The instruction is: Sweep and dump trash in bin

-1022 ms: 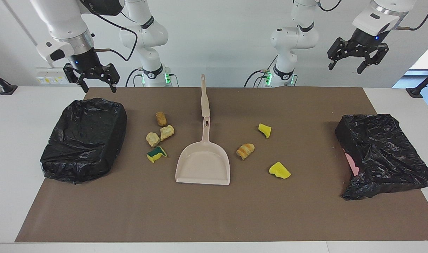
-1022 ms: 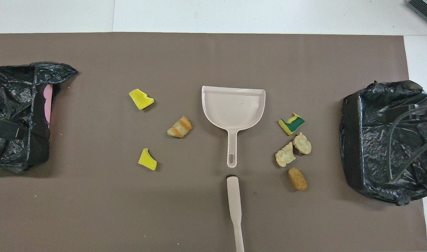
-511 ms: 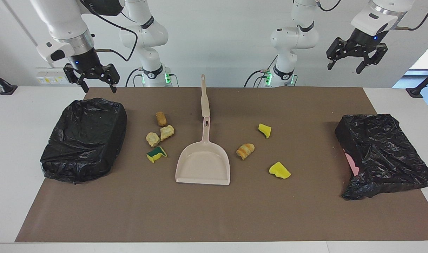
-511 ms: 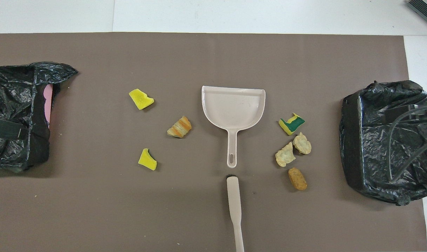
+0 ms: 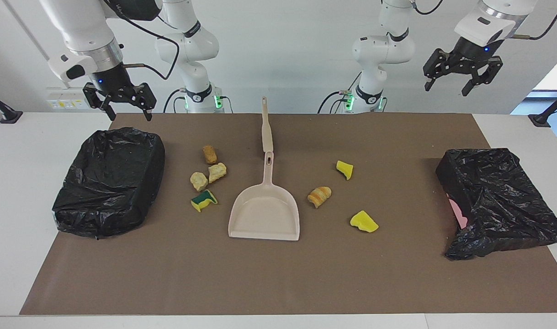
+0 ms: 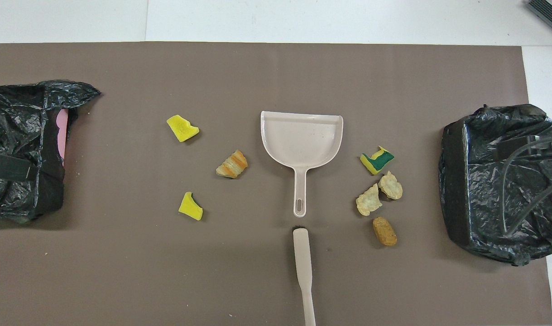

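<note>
7 trash scraps (image 6: 232, 164) scattered beside dustpan (image 6: 301, 142); brush (image 6: 303, 267) just nearer robots.

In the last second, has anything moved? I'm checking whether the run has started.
Barely. The left gripper, jaws open and empty, has drifted slightly toward the table's middle, above the table's edge near the robots. The right gripper stayed open near its bin. Trash, dustpan and brush lie untouched.
</note>
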Robot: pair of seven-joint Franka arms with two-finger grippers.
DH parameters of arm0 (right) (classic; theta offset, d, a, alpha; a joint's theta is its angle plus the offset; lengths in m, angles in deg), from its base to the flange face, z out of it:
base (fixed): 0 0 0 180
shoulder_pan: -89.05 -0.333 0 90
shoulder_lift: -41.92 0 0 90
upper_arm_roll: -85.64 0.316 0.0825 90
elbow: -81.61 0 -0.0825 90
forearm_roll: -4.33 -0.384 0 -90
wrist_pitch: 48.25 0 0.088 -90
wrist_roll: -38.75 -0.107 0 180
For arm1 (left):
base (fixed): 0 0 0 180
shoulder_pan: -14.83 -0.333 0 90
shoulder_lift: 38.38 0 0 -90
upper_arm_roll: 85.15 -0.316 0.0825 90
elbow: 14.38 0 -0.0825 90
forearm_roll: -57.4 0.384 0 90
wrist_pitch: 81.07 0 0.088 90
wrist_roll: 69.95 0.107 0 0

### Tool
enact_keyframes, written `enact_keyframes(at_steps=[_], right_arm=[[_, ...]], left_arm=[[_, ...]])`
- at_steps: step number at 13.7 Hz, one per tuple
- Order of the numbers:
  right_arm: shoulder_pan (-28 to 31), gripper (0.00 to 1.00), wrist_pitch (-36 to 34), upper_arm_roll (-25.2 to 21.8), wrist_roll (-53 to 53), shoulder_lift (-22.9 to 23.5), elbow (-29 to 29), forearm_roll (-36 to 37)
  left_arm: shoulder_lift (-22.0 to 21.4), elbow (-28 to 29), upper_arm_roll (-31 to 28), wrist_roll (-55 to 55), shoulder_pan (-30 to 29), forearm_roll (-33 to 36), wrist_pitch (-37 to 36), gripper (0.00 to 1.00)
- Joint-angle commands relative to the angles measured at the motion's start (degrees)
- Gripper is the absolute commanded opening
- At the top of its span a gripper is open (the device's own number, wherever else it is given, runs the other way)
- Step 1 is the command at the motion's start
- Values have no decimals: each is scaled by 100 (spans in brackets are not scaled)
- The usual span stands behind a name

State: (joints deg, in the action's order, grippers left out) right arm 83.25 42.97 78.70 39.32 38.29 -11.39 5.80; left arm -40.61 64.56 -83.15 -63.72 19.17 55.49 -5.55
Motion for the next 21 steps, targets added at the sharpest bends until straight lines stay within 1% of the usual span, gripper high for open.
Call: enact_keyframes(at_steps=[1, 13, 18, 21], right_arm=[[18, 100, -25, 18, 144, -85, -87, -59], [18, 100, -42, 18, 144, -128, -131, -59], [18, 100, -51, 18, 153, -269, -367, -59], [18, 100, -16, 18, 153, -295, -386, -59]], left_arm=[[-120, 140, -50, -104, 76, -47, 42, 100], [-137, 157, 56, -122, 85, -47, 68, 100], [-278, 412, 73, -122, 173, -47, 147, 100], [-514, 789, 109, -375, 348, -47, 322, 100]])
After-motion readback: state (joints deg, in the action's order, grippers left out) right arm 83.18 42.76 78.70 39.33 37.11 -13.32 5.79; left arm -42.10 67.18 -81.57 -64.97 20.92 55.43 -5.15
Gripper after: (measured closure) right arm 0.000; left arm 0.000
